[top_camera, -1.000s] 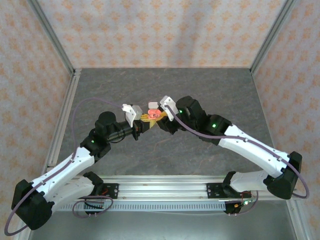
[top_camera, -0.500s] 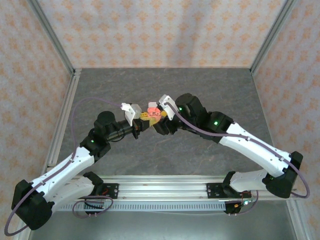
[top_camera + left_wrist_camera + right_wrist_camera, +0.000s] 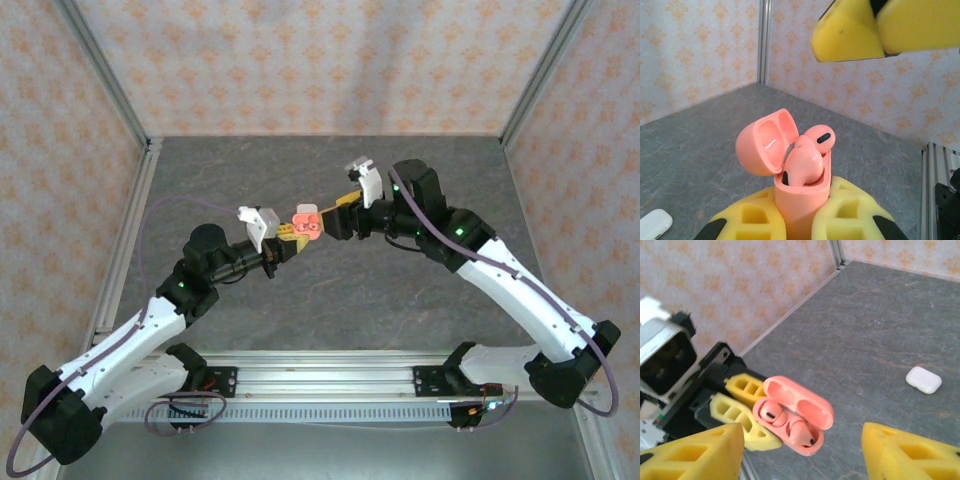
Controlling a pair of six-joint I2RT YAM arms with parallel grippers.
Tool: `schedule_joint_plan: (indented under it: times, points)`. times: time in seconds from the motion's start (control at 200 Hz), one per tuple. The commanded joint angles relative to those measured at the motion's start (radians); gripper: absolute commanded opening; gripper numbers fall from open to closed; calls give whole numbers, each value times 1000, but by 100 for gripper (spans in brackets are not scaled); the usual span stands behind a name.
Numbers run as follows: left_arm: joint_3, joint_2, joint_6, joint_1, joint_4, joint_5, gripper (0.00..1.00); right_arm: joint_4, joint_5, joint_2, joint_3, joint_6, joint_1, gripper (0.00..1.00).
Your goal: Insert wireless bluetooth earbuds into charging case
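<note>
Two pink earbuds [image 3: 807, 155] sit in the open pink case [image 3: 801, 197], which the left gripper [image 3: 292, 233] clamps upright above the table [image 3: 880, 325]. The right gripper [image 3: 345, 203] hangs near it, fingers spread wide and empty. A white case [image 3: 923, 379] lies on the table.

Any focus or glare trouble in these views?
Left wrist: pink case sharp, small glint inside its lid. Right wrist: right end effector fingers blurred up close, case crisp enough. Top external: even light, no glare.
</note>
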Motion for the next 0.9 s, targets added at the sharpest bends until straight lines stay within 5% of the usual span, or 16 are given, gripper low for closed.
schedule_joint_plan:
  times: [0.0, 0.485, 0.896]
  points:
    - [14, -17, 3, 5, 45, 18, 0, 35, -67, 51, 20, 126, -40, 60]
    - [33, 0, 3, 3, 27, 54, 0, 464, -569, 245, -77, 559, -113, 40]
    - [31, 16, -4, 3, 29, 22, 0, 721, -715, 164, -187, 701, -114, 38]
